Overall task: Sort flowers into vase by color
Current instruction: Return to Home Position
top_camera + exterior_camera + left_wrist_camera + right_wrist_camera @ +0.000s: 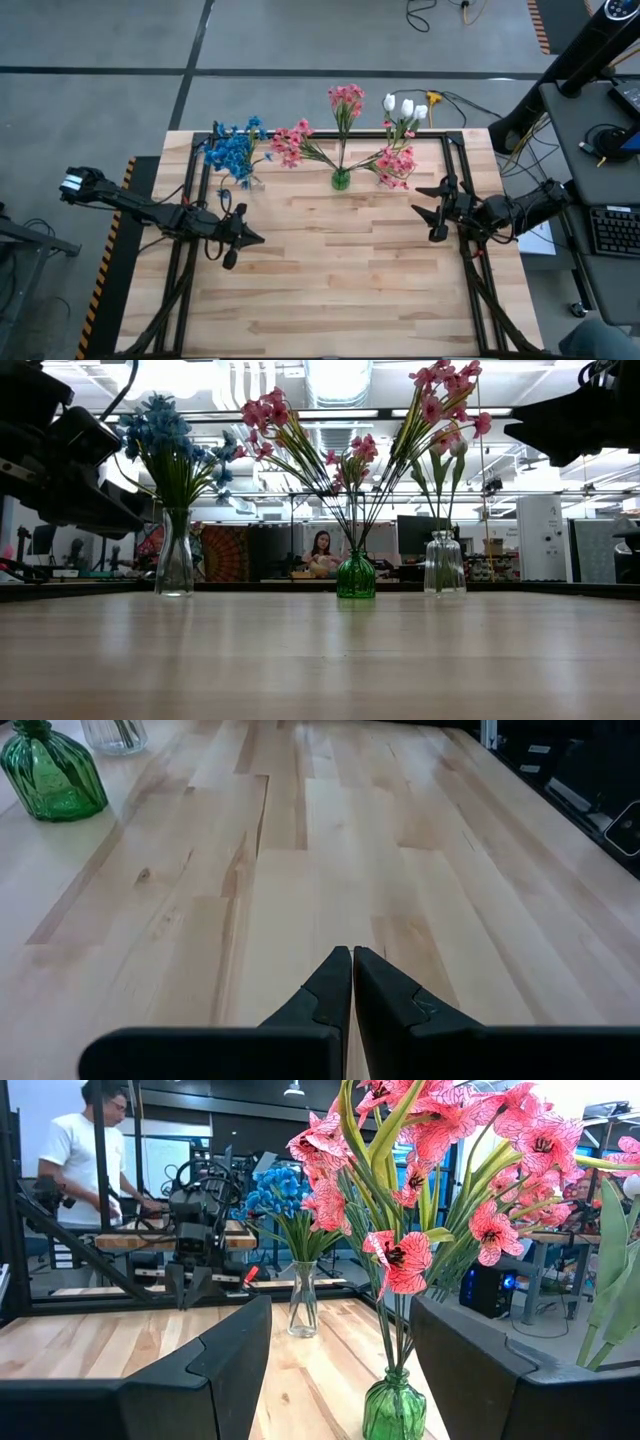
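Wooden table (330,290) seen from above: blue flowers (235,150) in a clear vase (175,555) at upper left, pink flowers (345,100) in the green vase (340,180) at upper centre, white buds (405,105) at upper right. Left gripper (352,955), centre left, fingers together; right gripper (340,1315), centre right, fingers apart.

wooden table (330,280) | left clear vase (174,560); green vase (355,577); right clear vase (444,565)
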`<act>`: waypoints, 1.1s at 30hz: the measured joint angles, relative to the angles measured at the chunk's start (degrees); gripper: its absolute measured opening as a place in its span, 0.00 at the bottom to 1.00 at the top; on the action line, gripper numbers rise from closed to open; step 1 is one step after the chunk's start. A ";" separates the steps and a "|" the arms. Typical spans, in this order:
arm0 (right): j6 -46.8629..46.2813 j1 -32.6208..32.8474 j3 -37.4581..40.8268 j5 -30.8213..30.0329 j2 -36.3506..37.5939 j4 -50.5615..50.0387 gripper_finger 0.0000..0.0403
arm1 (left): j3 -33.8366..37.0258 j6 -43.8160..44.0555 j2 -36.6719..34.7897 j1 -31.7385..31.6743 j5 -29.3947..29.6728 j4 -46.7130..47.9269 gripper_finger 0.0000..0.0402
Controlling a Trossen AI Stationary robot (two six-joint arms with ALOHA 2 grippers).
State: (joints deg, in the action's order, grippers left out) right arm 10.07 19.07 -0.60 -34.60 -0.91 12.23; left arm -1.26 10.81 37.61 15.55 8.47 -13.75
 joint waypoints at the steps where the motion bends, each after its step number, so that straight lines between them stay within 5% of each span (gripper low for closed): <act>1: 0.00 0.00 0.00 -0.01 0.01 0.01 0.57 | 0.00 0.00 0.14 0.00 0.00 0.01 0.00; 33: 0.00 0.02 0.00 -0.01 0.01 0.00 0.57 | -0.02 0.02 3.58 0.00 -0.02 -0.01 0.00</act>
